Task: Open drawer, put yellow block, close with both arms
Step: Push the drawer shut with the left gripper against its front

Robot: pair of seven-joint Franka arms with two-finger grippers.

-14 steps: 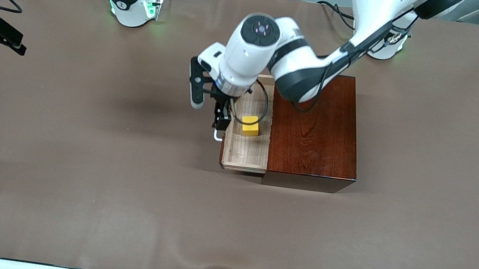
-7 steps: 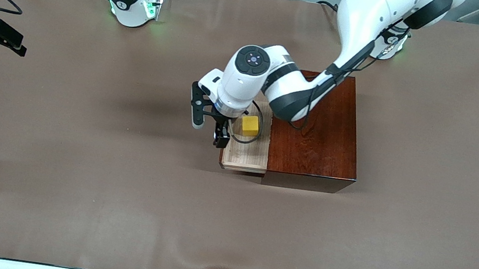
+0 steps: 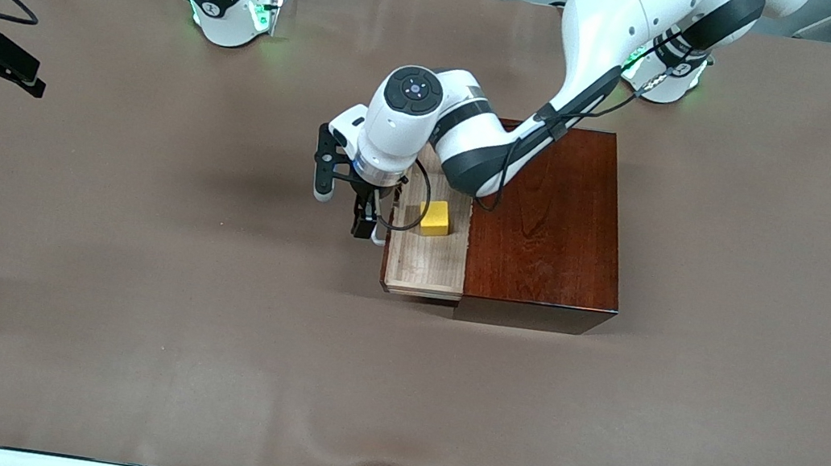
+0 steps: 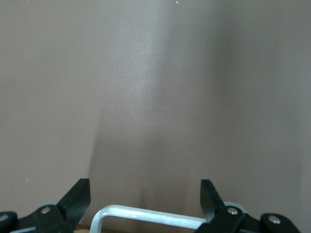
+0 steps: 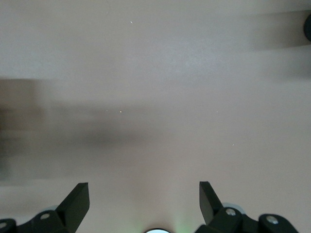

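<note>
The left end effector (image 3: 364,219), fingers (image 4: 77,196) spread and holding nothing, hangs beside the white U-shaped bar handle (image 4: 146,214) of the open light-wood drawer (image 3: 423,263); the small bright yellow block (image 3: 435,218) lies inside, just beside it. The glossy dark reddish-brown wooden box (image 3: 551,224), partly covered by the arm, stands on the brown surface (image 3: 134,267). The right end effector (image 5: 144,204) waits spread over bare surface.

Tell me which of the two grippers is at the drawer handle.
The left gripper, open beside the drawer's white handle. The right gripper waits at the right arm's end of the table.
</note>
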